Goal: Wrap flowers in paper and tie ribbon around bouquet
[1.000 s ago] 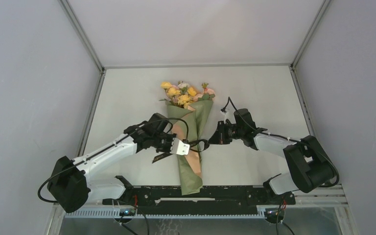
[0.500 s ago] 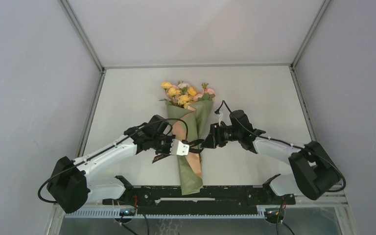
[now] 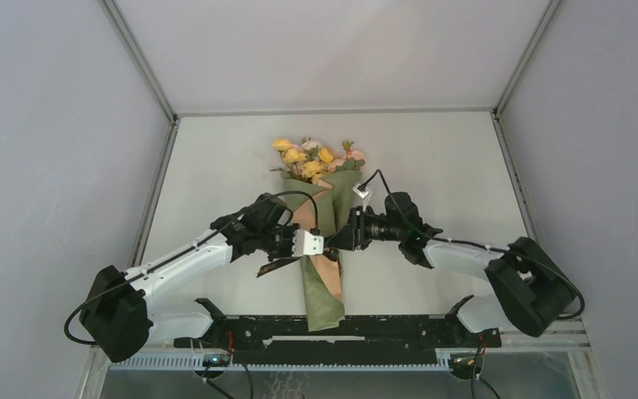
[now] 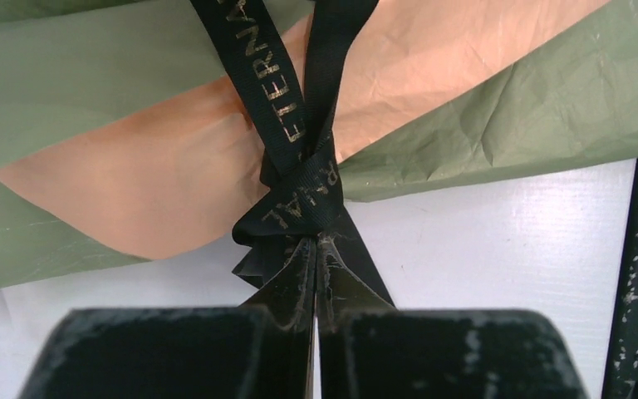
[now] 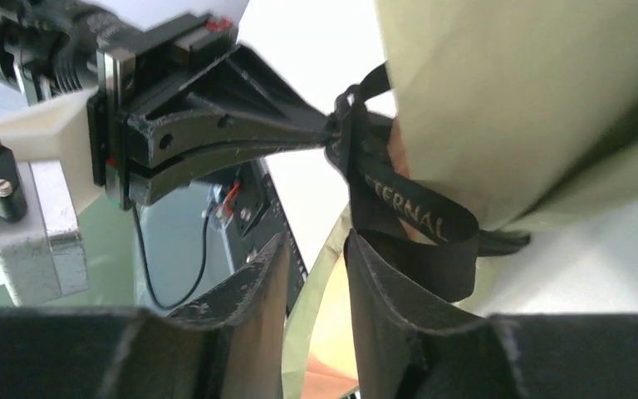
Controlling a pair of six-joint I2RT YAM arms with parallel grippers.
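The bouquet (image 3: 322, 218) lay in the middle of the counter (image 3: 449, 158). The flowers (image 3: 316, 160) were at the 12 o'clock end, and the thin end of the paper (image 3: 324, 303) pointed to 6 o'clock. The black ribbon (image 4: 295, 179) went around the middle of it and was crossed into one twist on the 9 o'clock side. My left tool (image 4: 316, 249) was clenched tight on the ribbon, right by that twist. My right tool (image 5: 316, 245) reached in from 3 o'clock with its two fingers apart and nothing pinched between them. A loop of ribbon lay just beside one finger.

I thought a few things could go wrong from there. The twist was only one crossing, not a real knot, so if my left tool let go, the ribbon could slide loose and the paper could fall open. If my right tool shut in the wrong spot, it could bite the paper and not the ribbon, and the paper could crease or rip. If I pulled too hard, the whole bouquet could slide across the counter, or the ribbon could squash the stems inside. The two tools were also very near each other, so they could bump.

The ribbon had gold letters on it. I could read the word "ETERNAL" in both wrist views. I saw no other writing that I could read
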